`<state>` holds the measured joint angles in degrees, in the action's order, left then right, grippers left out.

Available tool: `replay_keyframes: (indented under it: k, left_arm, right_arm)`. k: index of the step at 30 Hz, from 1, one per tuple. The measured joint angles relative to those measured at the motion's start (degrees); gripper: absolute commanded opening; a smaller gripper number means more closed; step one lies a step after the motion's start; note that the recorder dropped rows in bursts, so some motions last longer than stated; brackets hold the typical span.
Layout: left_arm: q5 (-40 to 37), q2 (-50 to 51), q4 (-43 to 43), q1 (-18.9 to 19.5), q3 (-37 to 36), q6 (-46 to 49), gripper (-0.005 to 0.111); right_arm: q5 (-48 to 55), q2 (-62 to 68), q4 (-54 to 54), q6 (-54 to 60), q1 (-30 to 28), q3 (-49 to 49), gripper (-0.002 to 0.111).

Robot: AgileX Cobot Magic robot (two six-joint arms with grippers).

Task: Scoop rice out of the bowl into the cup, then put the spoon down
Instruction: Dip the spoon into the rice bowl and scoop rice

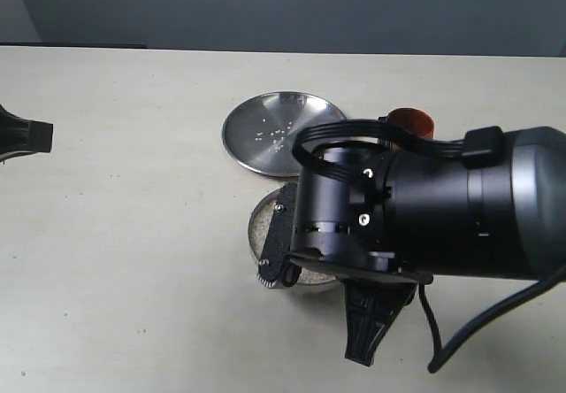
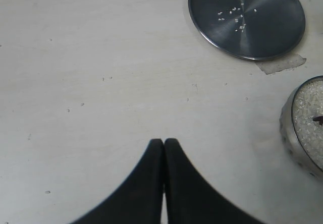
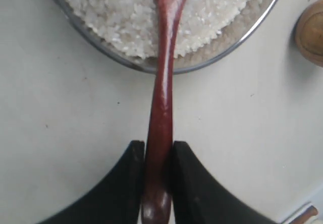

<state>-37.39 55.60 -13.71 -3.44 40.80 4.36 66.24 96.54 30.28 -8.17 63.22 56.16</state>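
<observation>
Rice fills the bowl where the spoon dips in, its handle clamped by the right gripper, while the left gripper is closed on nothing.

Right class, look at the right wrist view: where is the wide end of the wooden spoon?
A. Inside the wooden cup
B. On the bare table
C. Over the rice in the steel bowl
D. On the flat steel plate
C: the spoon, its handle clamped in the right tool, crosses the steel bowl rim and ends over the rice.
</observation>
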Motion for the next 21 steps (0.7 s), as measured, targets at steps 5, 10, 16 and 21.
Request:
replay_keyframes:
  k: [5,10,16,21]
  left_arm:
    - [0.0,0.0,0.0,0.0,0.0,0.0,0.0]
    - [0.0,0.0,0.0,0.0,0.0,0.0,0.0]
    - [0.0,0.0,0.0,0.0,0.0,0.0,0.0]
    - [0.0,0.0,0.0,0.0,0.0,0.0,0.0]
  right_arm:
    - [-1.3,0.0,-1.2,-3.7,0.0,0.0,-0.001]
    - [-2.6,-0.5,-2.4,-7.7,0.0,0.0,-0.001]
    - [-3.4,-3.2,-4.0,-9.7,0.0,0.0,-0.001]
    - [-3.4,-3.3,-6.6,-9.8,0.0,0.0,-0.001]
